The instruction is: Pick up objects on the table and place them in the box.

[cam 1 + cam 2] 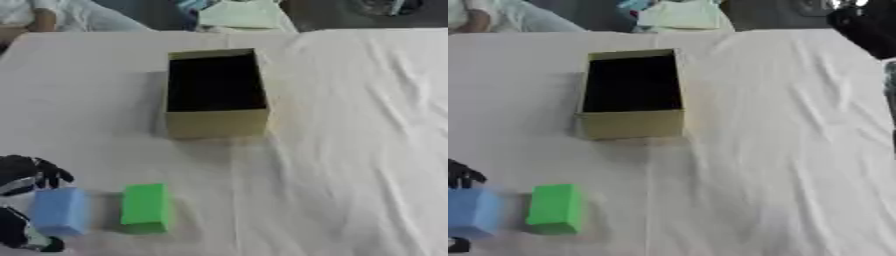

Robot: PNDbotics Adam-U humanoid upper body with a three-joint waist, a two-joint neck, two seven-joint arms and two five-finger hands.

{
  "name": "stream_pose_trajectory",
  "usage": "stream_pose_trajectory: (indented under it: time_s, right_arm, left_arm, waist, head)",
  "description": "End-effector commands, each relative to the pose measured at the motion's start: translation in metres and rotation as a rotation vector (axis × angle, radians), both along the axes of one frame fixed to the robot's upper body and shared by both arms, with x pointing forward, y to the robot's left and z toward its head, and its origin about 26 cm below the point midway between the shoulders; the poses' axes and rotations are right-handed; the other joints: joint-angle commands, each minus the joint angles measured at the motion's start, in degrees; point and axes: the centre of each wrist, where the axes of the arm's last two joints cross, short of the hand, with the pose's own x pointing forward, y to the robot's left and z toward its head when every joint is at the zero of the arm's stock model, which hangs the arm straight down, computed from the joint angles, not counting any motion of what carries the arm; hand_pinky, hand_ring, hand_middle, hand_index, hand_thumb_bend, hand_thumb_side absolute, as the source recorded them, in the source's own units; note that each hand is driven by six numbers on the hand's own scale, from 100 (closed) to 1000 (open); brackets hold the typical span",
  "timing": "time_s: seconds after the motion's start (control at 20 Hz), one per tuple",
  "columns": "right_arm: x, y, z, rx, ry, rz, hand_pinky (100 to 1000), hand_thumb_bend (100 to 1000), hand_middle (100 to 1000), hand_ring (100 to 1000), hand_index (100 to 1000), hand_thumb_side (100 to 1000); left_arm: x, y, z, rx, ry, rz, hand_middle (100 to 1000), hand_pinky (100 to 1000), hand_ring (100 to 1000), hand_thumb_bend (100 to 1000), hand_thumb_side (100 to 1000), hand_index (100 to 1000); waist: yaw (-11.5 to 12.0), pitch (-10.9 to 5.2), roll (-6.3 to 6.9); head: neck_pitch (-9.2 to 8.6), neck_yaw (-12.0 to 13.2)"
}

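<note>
Both views are evenly and softly lit, without glare. Everything is rendered blurred, edges smeared. The box (216,95) interior is lost in black; faint shadows are cast left of it and around the green block (144,207).

Staged test setup indicated, likely lab or demo room; exact kind of place not determinable. Table (350,100) covered with wrinkled white cloth (367,165). Dark floor seen beyond far edge. Pale green item (238,14) and seated person's sleeve (83,17) glimpsed behind table.
</note>
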Motion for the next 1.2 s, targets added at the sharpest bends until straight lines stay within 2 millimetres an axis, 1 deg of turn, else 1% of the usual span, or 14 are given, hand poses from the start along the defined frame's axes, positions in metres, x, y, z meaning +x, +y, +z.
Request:
stream_pose_trajectory:
  time_s: [0.05, 0.2, 0.25, 0.35, 0.4, 0.45, 0.5, 0.55, 0.65, 0.75, 0.8, 0.95, 1.1, 1.2]
  right_arm:
    - [-0.003, 0.0, 0.006, -0.002, -0.023, 0.006, 823, 100, 530, 731, 819, 725]
    - [-0.003, 0.0, 0.006, -0.002, -0.022, 0.007, 823, 100, 529, 730, 818, 725]
    - [-0.003, 0.0, 0.006, -0.001, -0.021, 0.007, 823, 100, 529, 730, 818, 725]
    - [-0.003, 0.0, 0.006, -0.001, -0.02, 0.008, 823, 100, 528, 729, 817, 725]
    - [-0.003, 0.0, 0.006, -0.001, -0.02, 0.008, 823, 100, 528, 729, 817, 725]
    - [-0.003, 0.0, 0.006, -0.001, -0.02, 0.008, 823, 100, 528, 729, 817, 725]
    - [-0.003, 0.0, 0.006, -0.001, -0.02, 0.008, 823, 100, 527, 729, 817, 724]
    - [-0.003, 0.0, 0.006, 0.0, -0.02, 0.008, 823, 100, 527, 729, 817, 724]
    - [-0.003, 0.0, 0.006, 0.0, -0.019, 0.008, 824, 100, 527, 729, 817, 724]
    - [-0.003, 0.0, 0.006, 0.001, -0.02, 0.006, 824, 100, 527, 729, 817, 724]
    - [-0.003, 0.0, 0.006, 0.001, -0.02, 0.006, 824, 100, 527, 729, 817, 724]
    - [-0.003, 0.0, 0.005, 0.002, -0.019, 0.005, 824, 100, 527, 729, 818, 723]
    - [-0.003, 0.0, 0.005, 0.0, -0.018, 0.003, 824, 100, 527, 729, 817, 723]
    - [-0.004, -0.001, 0.005, -0.002, -0.018, 0.002, 824, 100, 527, 729, 817, 723]
  left_arm:
    - [0.001, -0.002, 0.008, 0.041, -0.036, 0.0, 681, 688, 675, 707, 478, 885]
    - [0.001, -0.004, 0.007, 0.046, -0.056, 0.015, 637, 615, 601, 653, 459, 852]
    - [0.002, -0.005, 0.007, 0.044, -0.062, 0.021, 632, 609, 596, 650, 456, 848]
    - [0.002, -0.006, 0.007, 0.037, -0.07, 0.03, 598, 558, 554, 619, 446, 820]
    - [0.002, -0.007, 0.007, 0.031, -0.077, 0.035, 568, 525, 526, 581, 425, 794]
    - [0.003, -0.007, 0.007, 0.022, -0.085, 0.04, 555, 509, 514, 565, 413, 782]
    - [0.003, -0.008, 0.007, 0.014, -0.091, 0.045, 526, 481, 488, 532, 372, 754]
    - [0.003, -0.008, 0.007, 0.004, -0.097, 0.05, 516, 470, 479, 519, 350, 742]
    - [0.004, -0.009, 0.007, -0.018, -0.107, 0.058, 490, 445, 455, 479, 273, 708]
    - [0.004, -0.009, 0.007, -0.037, -0.111, 0.054, 469, 420, 435, 465, 242, 682]
    - [0.004, -0.009, 0.007, -0.045, -0.109, 0.049, 454, 400, 419, 439, 202, 664]
    - [0.004, -0.009, 0.008, -0.073, -0.1, 0.03, 443, 383, 407, 395, 148, 650]
    - [0.008, -0.008, 0.018, -0.09, -0.133, 0.008, 441, 371, 401, 376, 111, 650]
    - [0.012, -0.007, 0.03, -0.092, -0.196, -0.009, 435, 360, 393, 361, 100, 647]
  waist:
    - [-0.08, -0.65, 0.05]
    - [-0.15, -0.66, 0.03]
    - [-0.17, -0.66, 0.03]
    - [-0.18, -0.65, 0.04]
    - [-0.18, -0.65, 0.04]
    - [-0.18, -0.65, 0.04]
    - [-0.18, -0.66, 0.03]
    - [-0.19, -0.65, 0.03]
    - [-0.22, -0.66, 0.01]
    - [-0.23, -0.68, 0.01]
    - [-0.22, -0.69, 0.02]
    - [-0.17, -0.74, 0.05]
    - [-0.05, -0.82, 0.11]
    - [0.08, -0.9, 0.16]
  head:
    - [0.29, 0.22]
    - [0.29, 0.24]
    - [0.29, 0.26]
    - [0.29, 0.26]
    - [0.29, 0.25]
    - [0.29, 0.24]
    - [0.29, 0.23]
    - [0.29, 0.24]
    - [0.29, 0.19]
    - [0.29, 0.06]
    - [0.29, 0.0]
    - [0.29, -0.24]
    - [0.29, -0.61]
    - [0.29, -0.85]
